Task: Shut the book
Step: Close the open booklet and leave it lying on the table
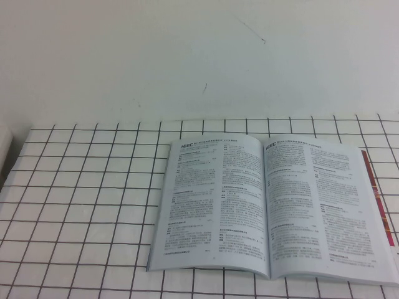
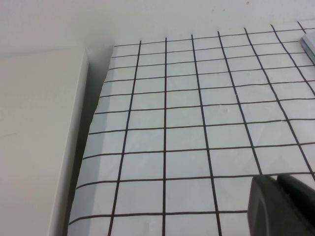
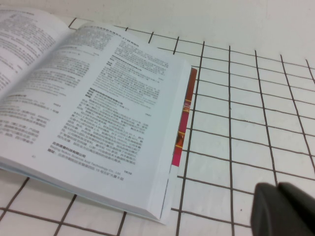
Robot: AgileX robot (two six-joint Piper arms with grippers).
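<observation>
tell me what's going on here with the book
Nothing is handling the book yet. It lies open and flat on the checked tablecloth, on the robot's right side. The right gripper hangs just off the book's right edge; the left gripper is over bare cloth, away from it. Closing has not begun.

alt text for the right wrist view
An open book lies flat on a gridded white tablecloth, red cover edge showing past its pages. The right gripper is just beyond that edge; the left gripper is outside this view.
</observation>
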